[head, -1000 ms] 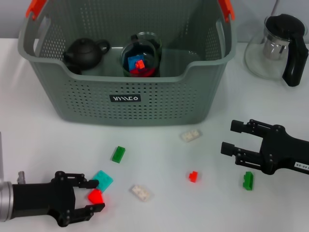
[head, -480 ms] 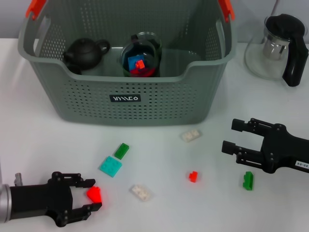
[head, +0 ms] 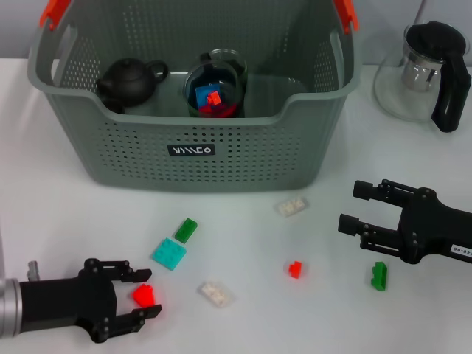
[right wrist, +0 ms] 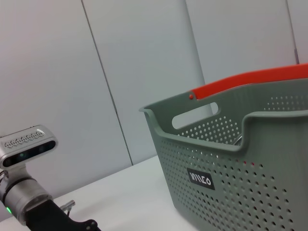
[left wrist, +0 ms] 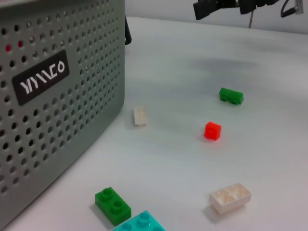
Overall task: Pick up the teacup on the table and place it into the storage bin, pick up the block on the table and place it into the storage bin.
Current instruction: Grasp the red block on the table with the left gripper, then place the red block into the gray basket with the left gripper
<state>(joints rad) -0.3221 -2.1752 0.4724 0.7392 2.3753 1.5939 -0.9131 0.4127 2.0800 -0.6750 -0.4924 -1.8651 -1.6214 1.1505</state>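
While the right end effector (head: 355, 209) hovers wide, the left end effector (head: 144, 295) straddles a red block (head: 144, 296).

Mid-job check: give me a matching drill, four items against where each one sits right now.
Things:
1. black ceramic teapot
2. bright red toy block
3. glass kettle with black handle
4. dark green toy block

Places:
A. on the table just below the right gripper
B. between the open fingers of the left gripper
C. inside the grey perforated storage bin
D. on the table beside the bin's right end

Pairs: 1-C, 2-B, 3-D, 4-A
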